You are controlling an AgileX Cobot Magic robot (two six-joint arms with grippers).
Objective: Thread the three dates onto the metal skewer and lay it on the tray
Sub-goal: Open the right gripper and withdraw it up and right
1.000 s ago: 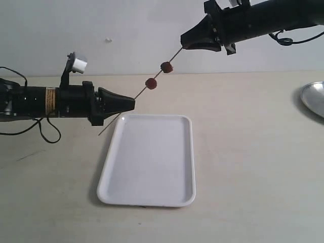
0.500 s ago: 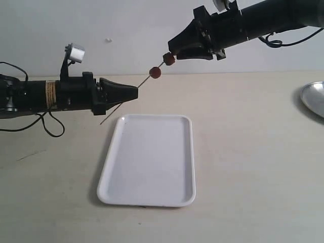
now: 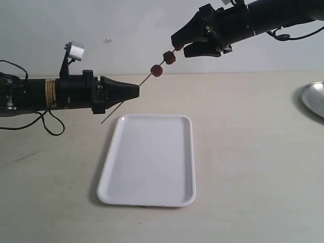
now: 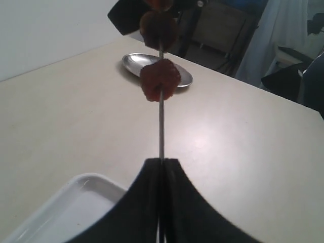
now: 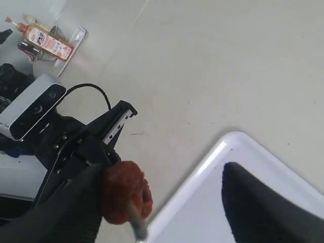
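Gripping the thin grey metal skewer (image 3: 144,81) in tightly closed tips, the left claw (image 3: 135,91) holds it slanting upward above the far end of the white rectangular tray (image 3: 152,162). Three reddish-brown wrinkled dates (image 3: 157,70) are threaded on it. The right claw (image 3: 181,45) gapes wide around the third date (image 3: 177,48) at the skewer's upper end, gripping nothing.

Left wrist view: the tips are pinched on the rod, with the dates in a line along it.

Right wrist view: the fingers (image 5: 66,207) are spread well apart, with one date beside one finger, above the tray's corner.

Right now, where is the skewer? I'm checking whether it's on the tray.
In the exterior view the skewer hangs in the air, left of centre, beyond the far left corner of the tray, slanting from the left gripper up toward the right gripper.
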